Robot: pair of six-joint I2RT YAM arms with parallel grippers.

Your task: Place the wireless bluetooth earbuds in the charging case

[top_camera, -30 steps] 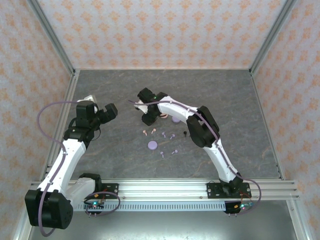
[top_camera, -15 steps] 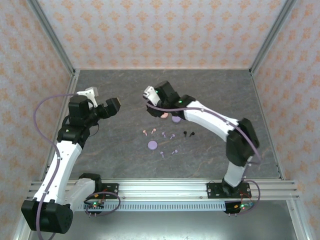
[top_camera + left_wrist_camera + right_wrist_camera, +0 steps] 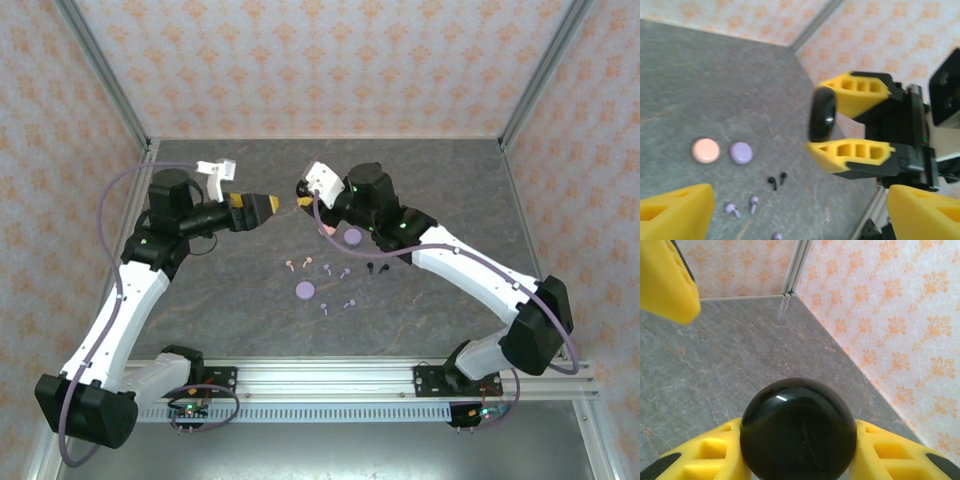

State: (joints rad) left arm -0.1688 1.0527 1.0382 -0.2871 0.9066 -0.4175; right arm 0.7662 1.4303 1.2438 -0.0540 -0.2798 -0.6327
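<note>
**Left wrist view: I am presenting the glossy black round charging case [image 3: 821,114] across the gap**

I am gripping this case with my right gripper [image 3: 814,117], its yellow jaws pressing on opposite sides of the rim so the disc is standing on edge in the air. I am holding it well above the grey stone-patterned table [image 3: 220,300], far of the scattered buds, with its rim pointing toward my other arm. I judge this is so the case can be reached from a second side, since one gripper alone cannot both steady it and open it.

My left gripper [image 3: 800,197] is spreading wide, both yellow pads sitting at the bottom corners of its own camera and carrying nothing. It is facing the case from the left, close but apart from it.

Below, the tiny stemmed black earbuds [image 3: 776,180] are lying side by side on the table, untouched. The lavender stemmed earbuds [image 3: 754,202] are resting just left of them, and the pink stemmed earbuds [image 3: 298,264] are lying further left. A pink round disc case [image 3: 706,150] and a lavender round disc case [image 3: 741,152] are sitting flat next to each other, farther back.

No bud is in any case yet, so I reckon the task is barely starting.
</note>
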